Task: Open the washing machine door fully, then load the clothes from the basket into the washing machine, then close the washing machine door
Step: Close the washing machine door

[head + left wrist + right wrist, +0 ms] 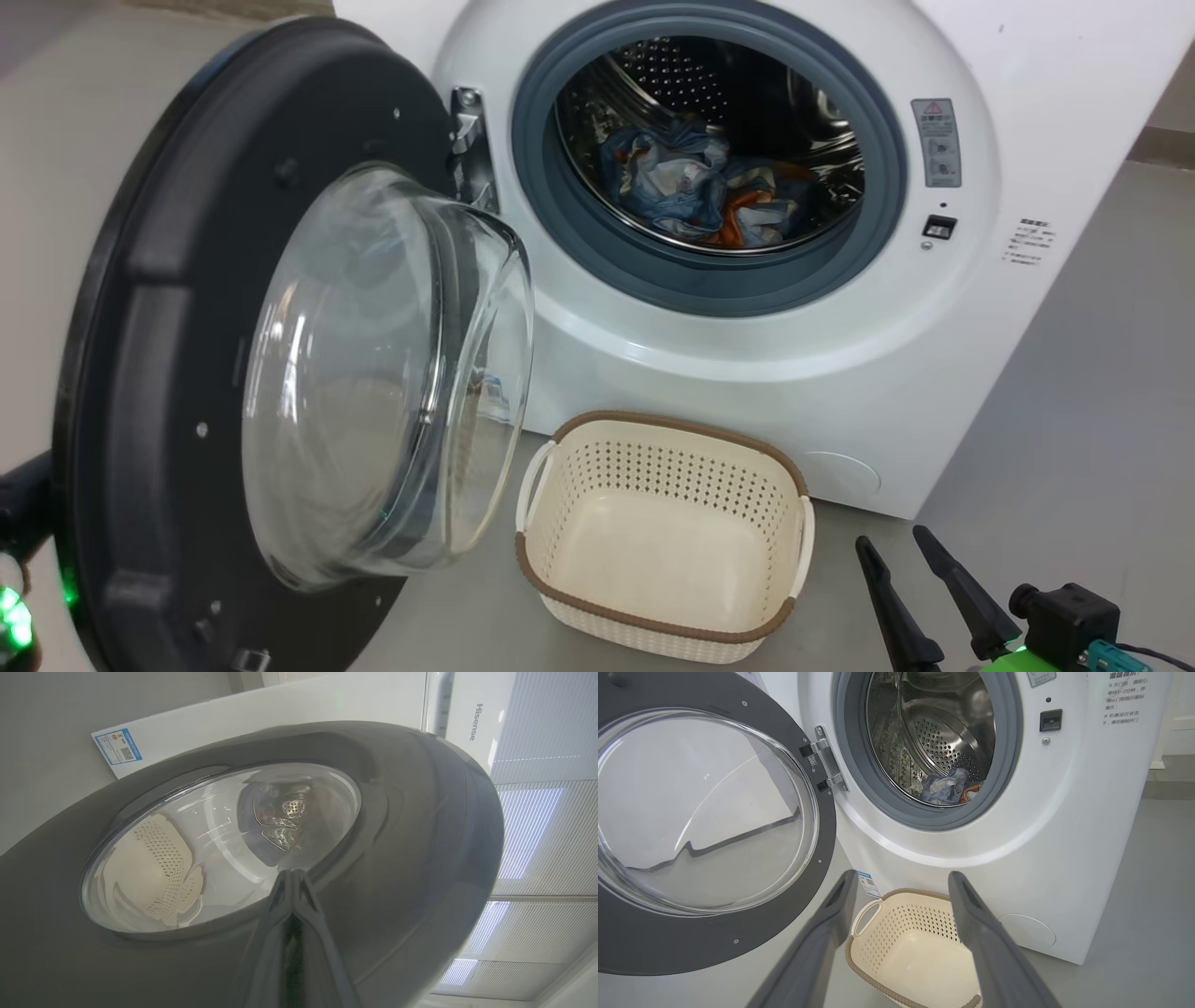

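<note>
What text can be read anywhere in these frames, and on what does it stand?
"Hisense": on the washing machine's white panel.
Blue label low on its front: print and QR code too small to read.
Grey warning sticker beside the drum opening: too small.
Chinese lines on its front: too blurred to read reliably.

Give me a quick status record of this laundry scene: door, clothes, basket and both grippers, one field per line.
washing machine door: swung open to the left, not yet closed
clothes: inside the drum of the washing machine
basket: empty, on the floor in front of the machine
left gripper: shut, at the door's outer face
right gripper: open, empty, to the right of the basket
step left: close the door
</note>
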`<state>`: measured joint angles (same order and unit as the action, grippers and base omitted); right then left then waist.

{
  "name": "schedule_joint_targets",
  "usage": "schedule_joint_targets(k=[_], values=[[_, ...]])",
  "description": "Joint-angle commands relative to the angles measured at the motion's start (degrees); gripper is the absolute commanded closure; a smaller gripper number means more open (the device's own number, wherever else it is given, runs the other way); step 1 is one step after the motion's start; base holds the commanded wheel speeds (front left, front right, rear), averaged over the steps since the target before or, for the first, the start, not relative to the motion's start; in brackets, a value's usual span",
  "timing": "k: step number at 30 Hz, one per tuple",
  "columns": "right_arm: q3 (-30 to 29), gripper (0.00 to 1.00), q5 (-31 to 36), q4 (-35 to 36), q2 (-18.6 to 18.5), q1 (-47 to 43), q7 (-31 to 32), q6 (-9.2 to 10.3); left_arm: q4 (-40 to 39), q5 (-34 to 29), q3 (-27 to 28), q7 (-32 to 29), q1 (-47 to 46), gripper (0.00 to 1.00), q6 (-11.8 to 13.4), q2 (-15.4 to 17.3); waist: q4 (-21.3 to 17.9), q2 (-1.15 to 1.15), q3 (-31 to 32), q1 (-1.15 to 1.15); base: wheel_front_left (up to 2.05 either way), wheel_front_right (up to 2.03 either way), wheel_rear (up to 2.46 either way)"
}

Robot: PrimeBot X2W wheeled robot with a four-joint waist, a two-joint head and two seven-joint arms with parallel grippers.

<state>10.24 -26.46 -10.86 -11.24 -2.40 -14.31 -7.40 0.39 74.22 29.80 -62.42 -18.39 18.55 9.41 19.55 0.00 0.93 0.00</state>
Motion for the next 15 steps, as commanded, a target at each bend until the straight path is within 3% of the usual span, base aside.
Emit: schedule_joint_targets(k=[1,15], values=[[1.1,0.00,0.5,1.5,-0.6,0.3,-0.7,-0.09,-3.1,1.1,0.4,-1.3,-0.1,1.00,0.5,1.1,-0.6,0.00,0.1,0.00,0.00,0.00,0.00],[1.0,0.00,0.5,1.6,-0.4,0.3,-0.7,-0.09,-11.4,2.3,-2.9,-3.7,2.6,1.00,3.0,-3.0,-5.1,0.00,-0.2,0.00,0.00,0.00,0.00]])
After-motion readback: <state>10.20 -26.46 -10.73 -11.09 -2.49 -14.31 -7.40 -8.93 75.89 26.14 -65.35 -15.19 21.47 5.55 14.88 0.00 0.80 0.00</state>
